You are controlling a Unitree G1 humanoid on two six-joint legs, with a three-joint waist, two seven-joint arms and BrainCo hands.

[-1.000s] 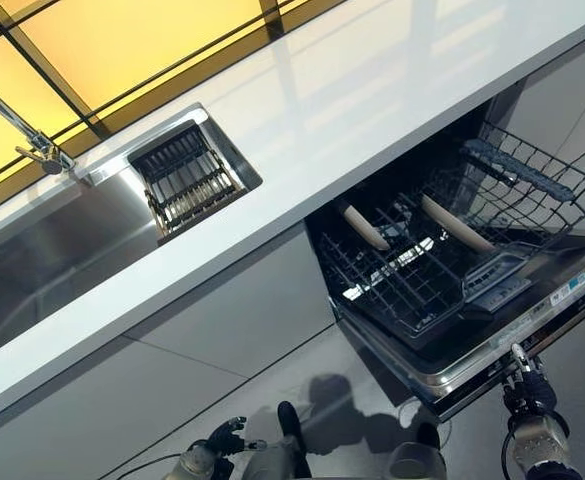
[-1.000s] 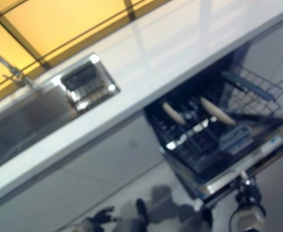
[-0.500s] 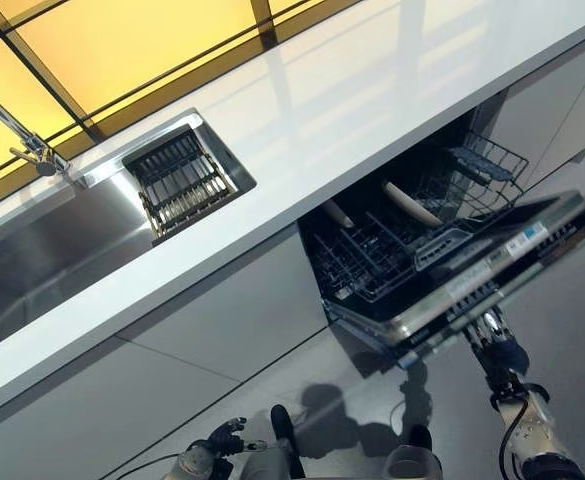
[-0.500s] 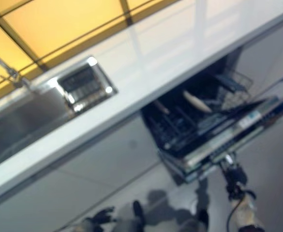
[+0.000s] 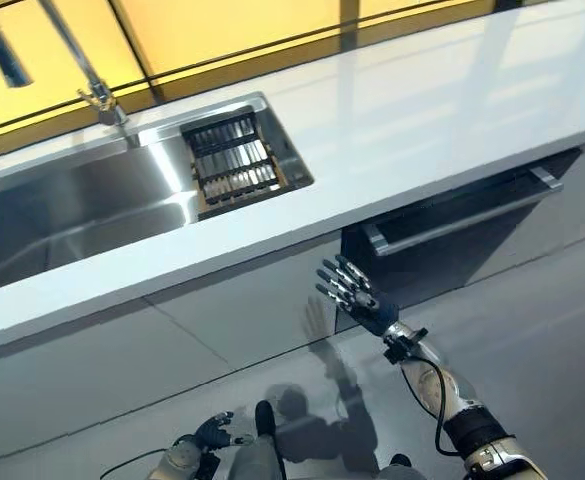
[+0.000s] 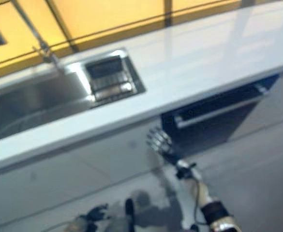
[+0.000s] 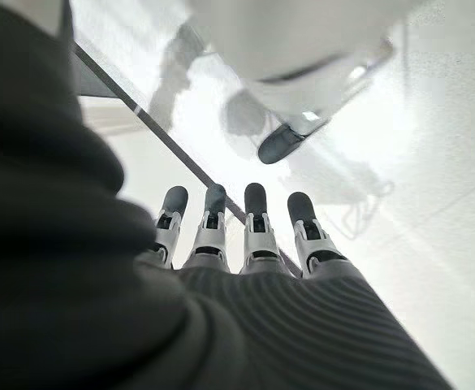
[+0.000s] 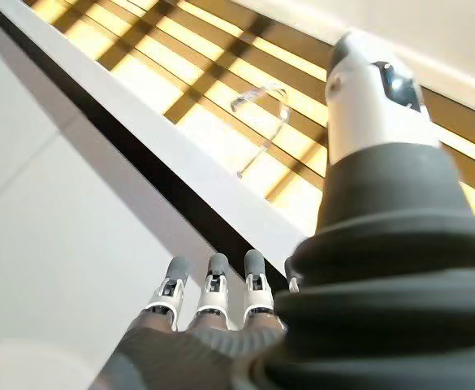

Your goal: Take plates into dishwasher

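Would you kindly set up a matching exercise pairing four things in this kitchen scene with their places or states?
Things:
1. dishwasher door
2. right hand
3. left hand
4. drain rack

Places or states:
A. low near the floor, idle
B. shut, under the counter
C. in the sink
D. raised with fingers straight, just left of the dishwasher

Pairs: 1-B, 2-D, 3-A, 4-C

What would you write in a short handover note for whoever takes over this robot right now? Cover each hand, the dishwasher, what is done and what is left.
Right hand: open, empty, raised beside the dishwasher door.
Left hand: low by the floor, fingers straight, empty.
Dishwasher: under the white counter, door shut, handle facing out.
Plates: none in view.
Sink: drain rack empty.
Done: door closed.
Left: nothing visible to load.
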